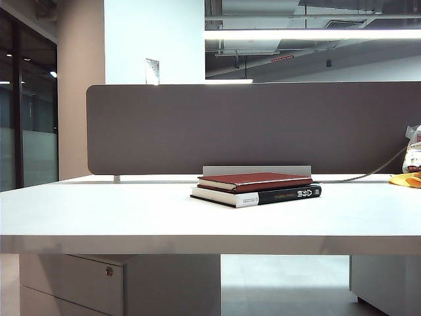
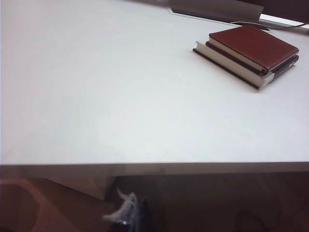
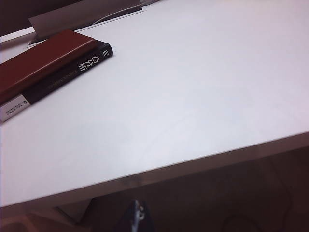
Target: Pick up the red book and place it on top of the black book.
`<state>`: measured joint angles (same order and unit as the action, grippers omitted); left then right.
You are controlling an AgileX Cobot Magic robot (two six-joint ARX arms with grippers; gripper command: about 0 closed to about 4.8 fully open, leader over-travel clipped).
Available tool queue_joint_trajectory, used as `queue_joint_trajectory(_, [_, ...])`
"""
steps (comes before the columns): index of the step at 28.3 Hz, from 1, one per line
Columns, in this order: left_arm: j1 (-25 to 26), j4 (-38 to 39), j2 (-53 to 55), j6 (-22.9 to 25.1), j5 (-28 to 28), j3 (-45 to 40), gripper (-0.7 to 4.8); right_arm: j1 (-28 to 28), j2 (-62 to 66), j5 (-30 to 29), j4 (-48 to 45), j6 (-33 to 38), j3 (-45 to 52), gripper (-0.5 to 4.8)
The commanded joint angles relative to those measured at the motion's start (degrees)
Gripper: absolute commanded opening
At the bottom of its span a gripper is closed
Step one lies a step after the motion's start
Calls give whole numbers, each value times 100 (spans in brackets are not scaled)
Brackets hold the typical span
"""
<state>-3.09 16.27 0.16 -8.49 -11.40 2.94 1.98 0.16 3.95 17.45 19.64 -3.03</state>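
the red book [image 1: 255, 181] lies flat on top of the black book [image 1: 276, 195], stacked near the middle of the white tabletop [image 1: 99, 210], just before a grey partition [image 1: 197, 125] at 12 o'clock. the left gripper [image 2: 126, 212] hangs above tabletop height, fingers pressed together and empty. the right gripper [image 3: 137, 217] is also above that height; i cannot tell its fingers' state.

Two books are on the white table [image 1: 99, 210]: one red book [image 1: 255, 181] and one black book [image 1: 263, 195]. One grey divider panel [image 1: 197, 125] stands behind them. One yellow object [image 1: 404, 179] lies at the table's right edge.
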Motion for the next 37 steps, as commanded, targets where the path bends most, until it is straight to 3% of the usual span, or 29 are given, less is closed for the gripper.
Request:
queue_joint_trajectory(1, [15, -15, 2, 299, 31, -35, -2, 4, 0, 22, -76, -15, -15, -5])
queue_joint_trajectory(4, [52, -745, 2, 387, 330, -258, -2, 4, 0, 22, -76, -17, -15, -5])
queue_joint_trajectory(9, [116, -1019, 2, 398, 817, -254, -2, 4, 0, 22, -76, -15, -15, -5])
queue_joint_trajectory(16, [863, -999, 2, 109, 603, -254, -2, 4, 0, 22, -76, -15, -15, -5])
queue_joint_trajectory(26, [389, -999, 2, 302, 625, -254, -2, 4, 0, 22, -76, -15, -15, -5])
queue_joint_trajectory(37, [376, -999, 2, 356, 625, -254, -2, 4, 0, 22, -76, -15, -15, -5])
